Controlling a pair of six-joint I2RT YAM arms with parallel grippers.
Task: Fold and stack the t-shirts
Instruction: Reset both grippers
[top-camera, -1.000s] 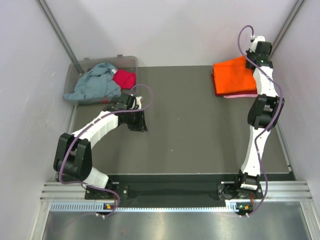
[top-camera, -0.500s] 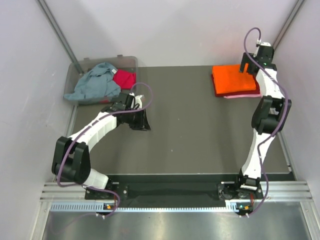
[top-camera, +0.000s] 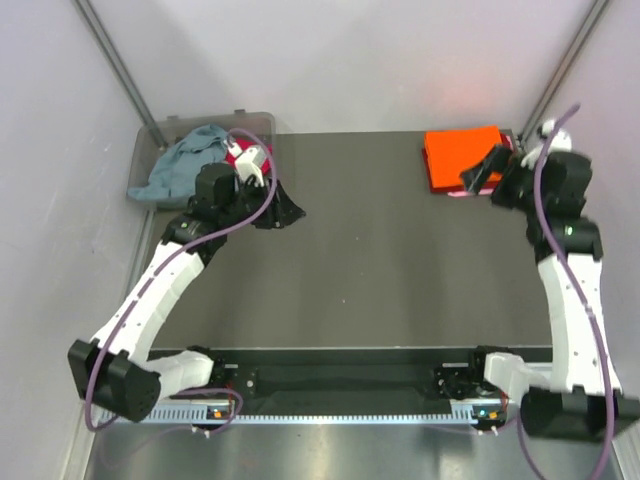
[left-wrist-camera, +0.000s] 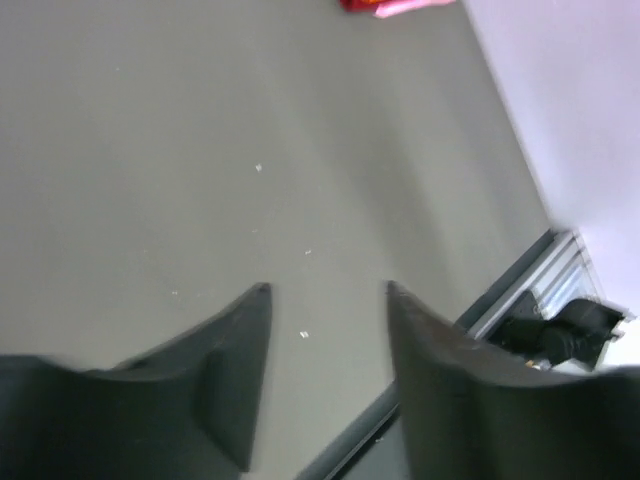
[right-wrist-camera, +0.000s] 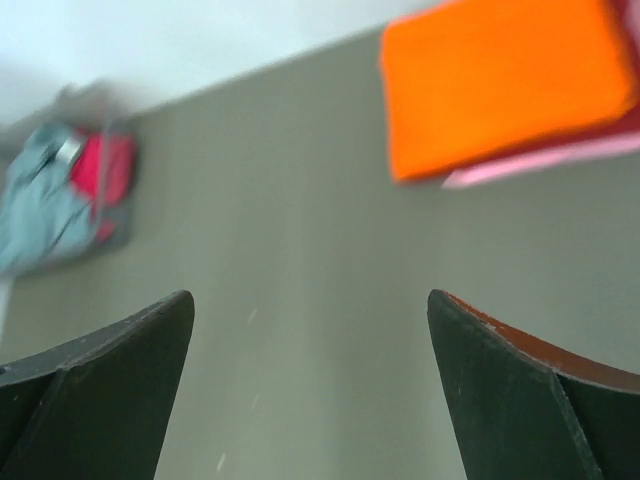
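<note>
Tees (top-camera: 462, 155) at far-right edge, bin (top-camera: 146, 150) far-left

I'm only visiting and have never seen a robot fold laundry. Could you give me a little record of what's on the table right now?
Folded pile: orange t-shirt on top of a pink t-shirt, far right corner of the table
Not yet folded: grey-blue t-shirt and magenta t-shirt, crumpled in the clear bin, far left
Left fingers: open, empty, over bare table near the bin
Right fingers: open, empty, by the pile
</note>
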